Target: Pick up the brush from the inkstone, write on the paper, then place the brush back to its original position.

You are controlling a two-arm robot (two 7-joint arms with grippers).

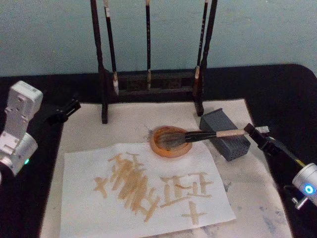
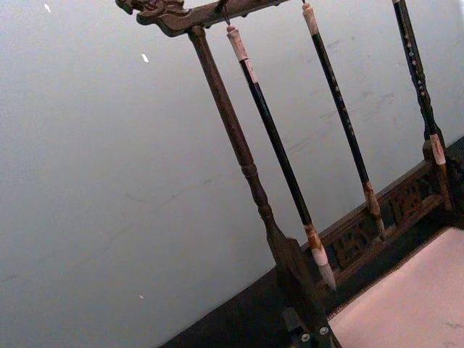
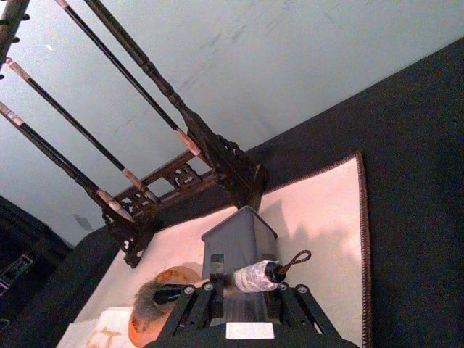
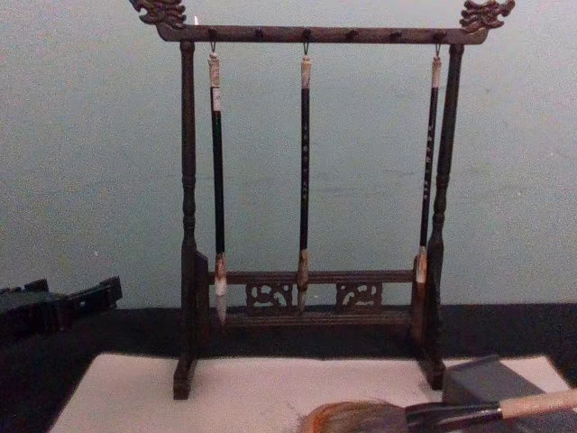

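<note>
Brush [image 1: 203, 135] with bristles in inkstone [image 1: 157, 147], handle propped on grey block [image 1: 233, 145], long axis pointing at right hand [image 1: 257, 130] just beside its looped end. Left hand [image 1: 69, 108] parked well apart; it is open, closure of the right hand impossible to tell.

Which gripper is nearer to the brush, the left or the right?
Right. The right gripper sits at the handle end of the brush; the left gripper is far off by the mat's left edge.

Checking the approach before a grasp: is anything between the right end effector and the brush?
Nothing visible. The right end effector sits at the handle end of the brush. That handle rests on the grey block, which lies beneath it, not between. The left end effector hangs far off left.
</note>
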